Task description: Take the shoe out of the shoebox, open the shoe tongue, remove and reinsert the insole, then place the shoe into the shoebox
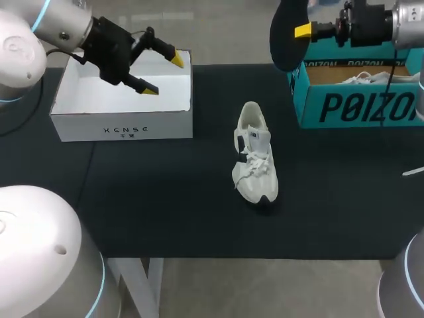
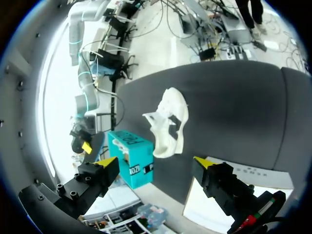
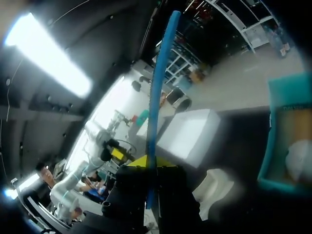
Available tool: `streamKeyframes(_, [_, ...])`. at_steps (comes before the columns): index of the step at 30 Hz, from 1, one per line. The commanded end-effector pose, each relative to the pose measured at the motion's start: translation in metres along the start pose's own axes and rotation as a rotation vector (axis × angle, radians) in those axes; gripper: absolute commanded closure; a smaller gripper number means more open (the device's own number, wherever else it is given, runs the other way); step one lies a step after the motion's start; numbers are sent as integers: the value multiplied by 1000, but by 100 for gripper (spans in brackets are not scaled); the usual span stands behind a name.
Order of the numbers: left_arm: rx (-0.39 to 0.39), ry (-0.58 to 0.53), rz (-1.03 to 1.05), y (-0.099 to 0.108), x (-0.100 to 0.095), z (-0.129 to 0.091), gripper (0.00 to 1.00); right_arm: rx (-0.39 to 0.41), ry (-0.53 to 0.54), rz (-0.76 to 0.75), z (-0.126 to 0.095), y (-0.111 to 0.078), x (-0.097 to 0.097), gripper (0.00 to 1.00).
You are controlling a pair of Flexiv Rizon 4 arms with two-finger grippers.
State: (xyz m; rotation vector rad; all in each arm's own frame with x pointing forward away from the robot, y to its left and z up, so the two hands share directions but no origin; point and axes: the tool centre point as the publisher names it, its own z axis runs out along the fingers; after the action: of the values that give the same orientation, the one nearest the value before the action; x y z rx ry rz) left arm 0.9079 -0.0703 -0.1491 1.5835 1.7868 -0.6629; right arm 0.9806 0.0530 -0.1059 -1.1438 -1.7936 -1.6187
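White lace-up sneaker (image 1: 255,162) lies on the black bench (image 1: 165,199), out of its box. Right tool (image 1: 302,31) is clamped on the dark flat insole (image 1: 285,43) and holds it high, beyond the sneaker and to its right. Left tool (image 1: 164,75) is spread wide with nothing in it, over the white cardboard shoebox (image 1: 122,109) left of the sneaker. Read: insole is out, reinsert comes next. That needs the insole brought down and lined up with the sneaker's opening, and likely the left tool to steady the sneaker.
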Motion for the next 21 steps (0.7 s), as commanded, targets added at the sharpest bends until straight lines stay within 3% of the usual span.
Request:
streamKeyframes(1, [-34,2,0,-3,0,1,0,4,-8,-9,2,-2,5,100])
streamKeyframes(21, [-34,2,0,-3,0,1,0,5,-18,-12,0,-3,11,100])
